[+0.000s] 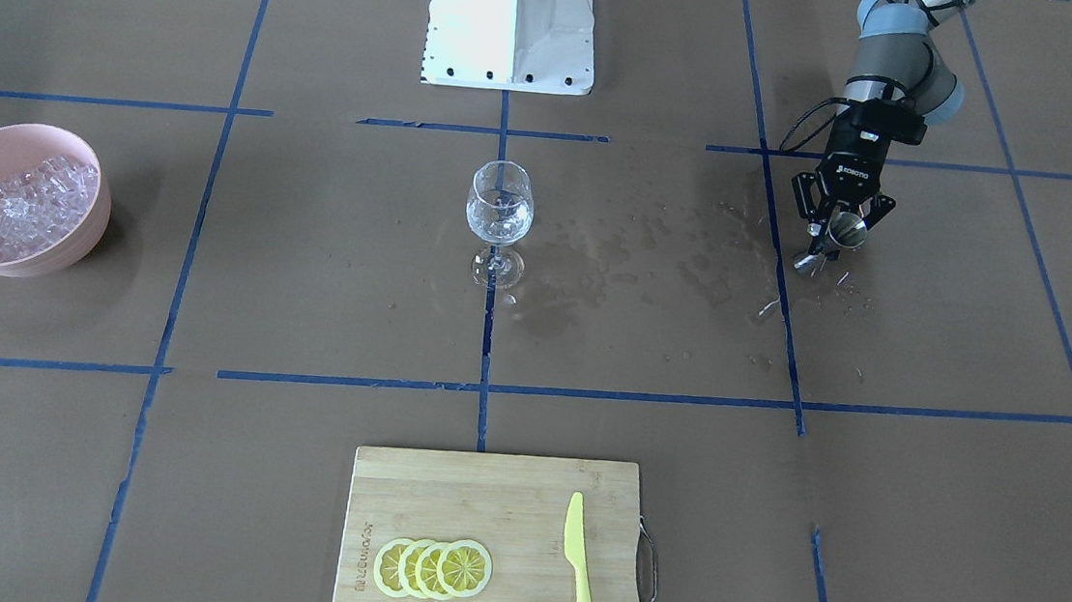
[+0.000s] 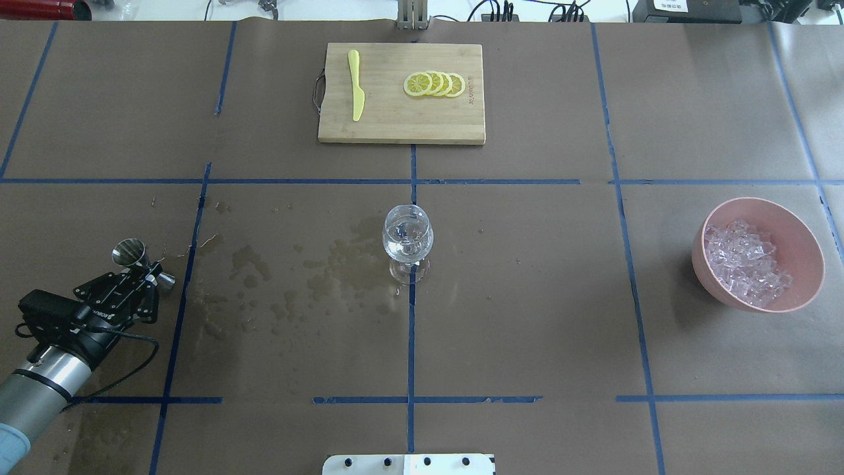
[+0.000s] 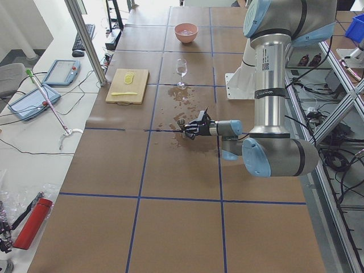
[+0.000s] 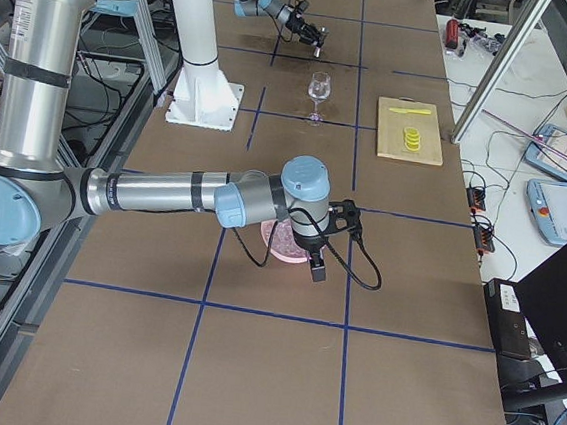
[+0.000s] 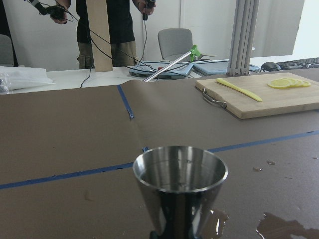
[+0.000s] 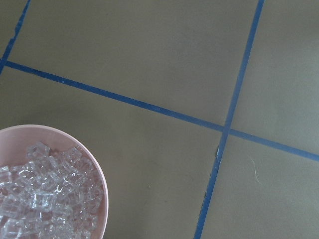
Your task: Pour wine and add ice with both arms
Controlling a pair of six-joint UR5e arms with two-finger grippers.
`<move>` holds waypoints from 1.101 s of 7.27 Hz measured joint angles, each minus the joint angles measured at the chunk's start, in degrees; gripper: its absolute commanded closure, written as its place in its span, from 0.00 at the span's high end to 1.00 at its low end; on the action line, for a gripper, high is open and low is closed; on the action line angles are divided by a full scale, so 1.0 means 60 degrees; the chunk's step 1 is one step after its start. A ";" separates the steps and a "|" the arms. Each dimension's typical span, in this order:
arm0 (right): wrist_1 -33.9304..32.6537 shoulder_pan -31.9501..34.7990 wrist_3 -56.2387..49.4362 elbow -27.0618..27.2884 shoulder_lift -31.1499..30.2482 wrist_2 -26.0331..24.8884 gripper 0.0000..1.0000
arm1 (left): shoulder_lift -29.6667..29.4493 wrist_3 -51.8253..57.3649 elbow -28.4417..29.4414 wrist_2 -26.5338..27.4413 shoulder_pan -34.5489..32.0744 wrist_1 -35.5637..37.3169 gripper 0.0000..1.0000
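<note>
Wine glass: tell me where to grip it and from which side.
Grip the wine glass at its stem, coming in level, probably from the robot's right: it stands upright and seems to hold liquid, its cup is wide, and the left gripper holds a jigger.

Ice heaped in pink bowl; left gripper holds jigger; right arm beside bowl.

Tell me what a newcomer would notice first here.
The stemmed glass stands alone at the table's centre, with wet splashes beside it. The left gripper holds a steel jigger on the robot's left. A pink bowl at the far right holds the ice.
</note>
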 measured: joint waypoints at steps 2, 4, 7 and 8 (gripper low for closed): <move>0.0000 0.0000 0.0000 -0.0002 0.0016 0.0000 1.00 | -0.0134 -0.0017 0.0188 0.0124 0.0084 -0.0193 0.00; 0.0000 0.0000 0.0000 -0.0002 0.0022 0.0000 1.00 | -0.0226 -0.0019 0.0262 0.0179 0.0107 -0.0237 0.02; 0.0000 0.0000 0.0000 -0.0012 0.0032 0.0000 1.00 | -0.0244 -0.0013 0.0309 0.0188 0.0118 -0.0243 0.52; 0.0000 0.0000 0.0000 -0.0014 0.0035 0.0000 1.00 | -0.0250 -0.0004 0.0295 0.0188 0.0123 -0.0243 0.86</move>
